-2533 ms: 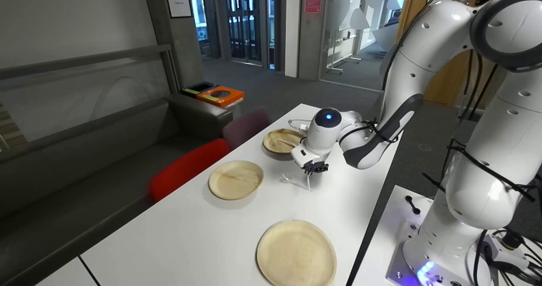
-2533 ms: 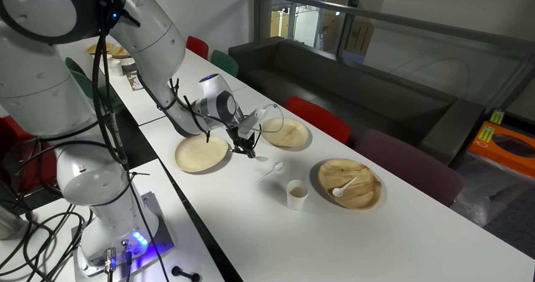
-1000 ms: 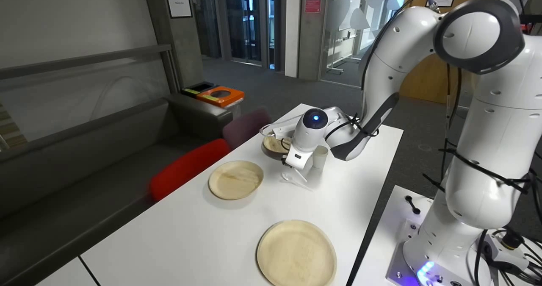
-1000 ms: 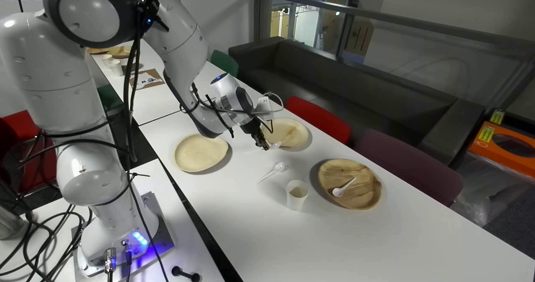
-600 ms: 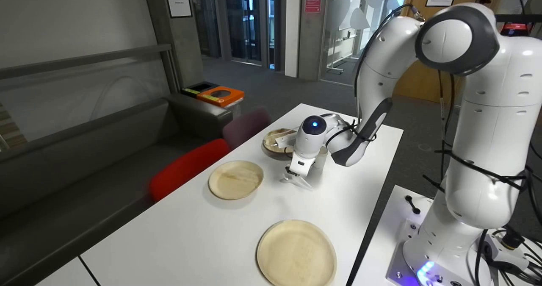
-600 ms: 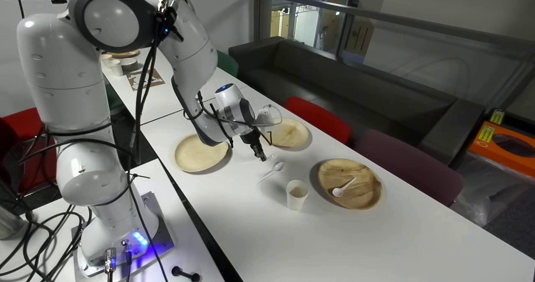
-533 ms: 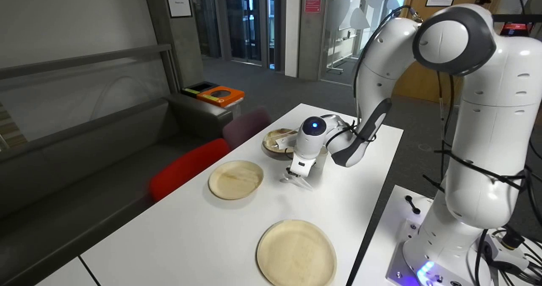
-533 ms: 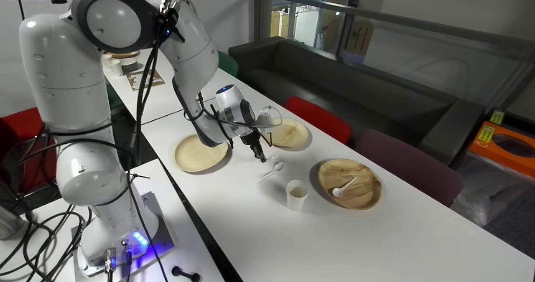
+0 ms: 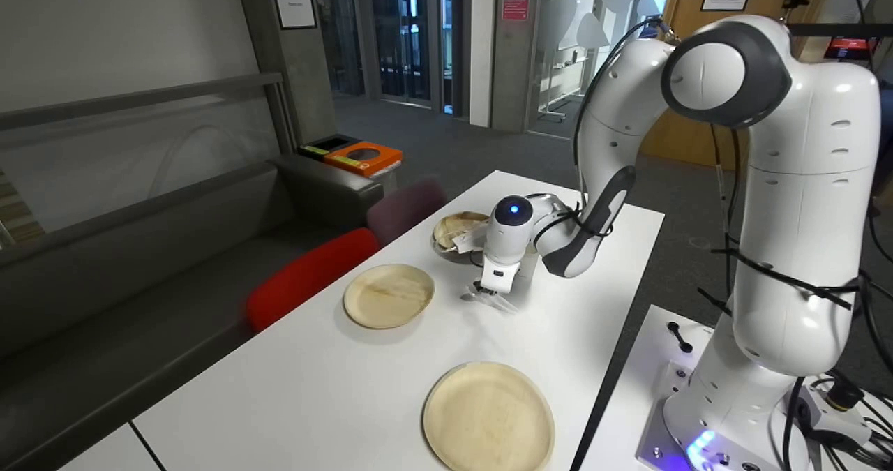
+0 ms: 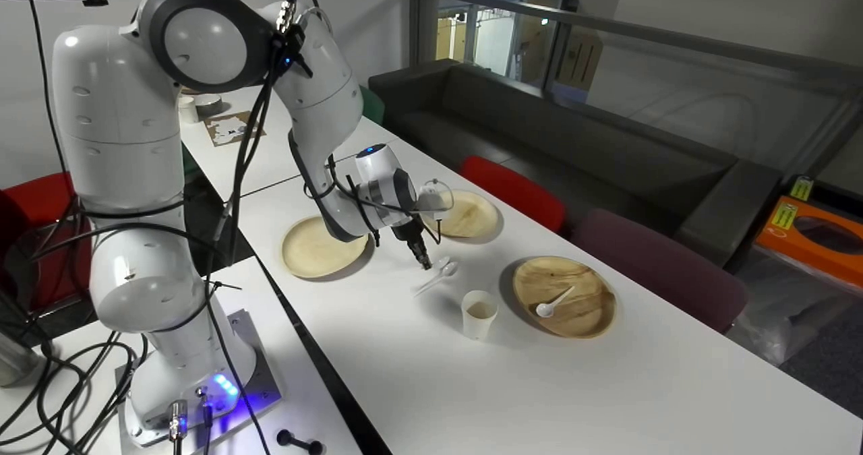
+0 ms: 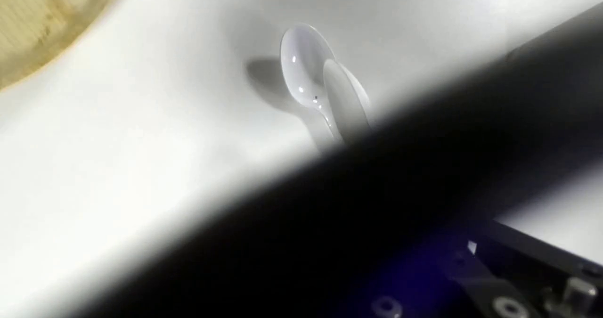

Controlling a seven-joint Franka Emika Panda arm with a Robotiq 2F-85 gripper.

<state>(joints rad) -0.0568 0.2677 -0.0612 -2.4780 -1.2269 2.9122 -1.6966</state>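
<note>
My gripper (image 10: 426,266) hangs low over the white table, tilted down, with its jaws shut on a white plastic spoon (image 10: 442,261). A second white spoon (image 10: 448,269) lies on the table right beside it. In the wrist view the held spoon (image 11: 346,101) overlaps the bowl of the lying spoon (image 11: 301,59); whether they touch I cannot tell. Both handles vanish behind the dark, blurred gripper body there, and the fingertips are hidden. A paper cup (image 10: 479,315) stands upright close by.
A wooden plate (image 10: 566,300) carries another small white spoon. Two more pale plates, a round one (image 9: 488,415) and another (image 9: 388,296), lie on the table (image 9: 314,387). A red chair (image 9: 314,275) and a sofa border the far side.
The gripper has turned and drawn its spoon alongside the one on the table, coming down over the last second. The arm's elbow has swung back. Cup and plates have stayed put.
</note>
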